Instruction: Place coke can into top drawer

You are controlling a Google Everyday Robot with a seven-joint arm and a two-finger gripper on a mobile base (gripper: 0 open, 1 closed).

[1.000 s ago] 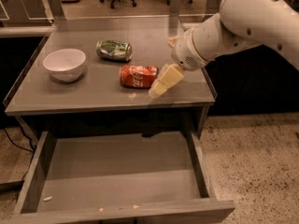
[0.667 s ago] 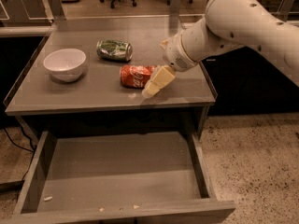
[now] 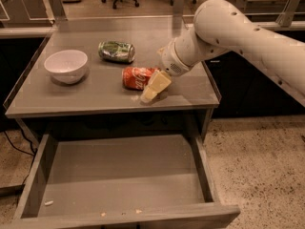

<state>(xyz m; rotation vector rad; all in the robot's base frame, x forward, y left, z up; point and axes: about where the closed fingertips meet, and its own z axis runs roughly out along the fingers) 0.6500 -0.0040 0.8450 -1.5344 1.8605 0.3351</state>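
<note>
The cream pincer (image 3: 153,87), wide open, is hovering at the red aluminium coke can (image 3: 135,78). Gripping is probably coming next, then the grey top drawer (image 3: 119,175).

We are looking at a grey table (image 3: 95,97) carrying a white bowl (image 3: 66,66) on the left, a green can (image 3: 116,51) lying farther back, and a coke can (image 3: 138,78) lying beside the gripper (image 3: 153,90), which is perhaps touching its right end.

Red coke can (image 3: 136,78) with white script, beside the cream tool (image 3: 152,89) near the grey worktop's (image 3: 95,98) front edge; green-patterned can (image 3: 116,51); white bowl (image 3: 66,66); grey top drawer (image 3: 119,171).
</note>
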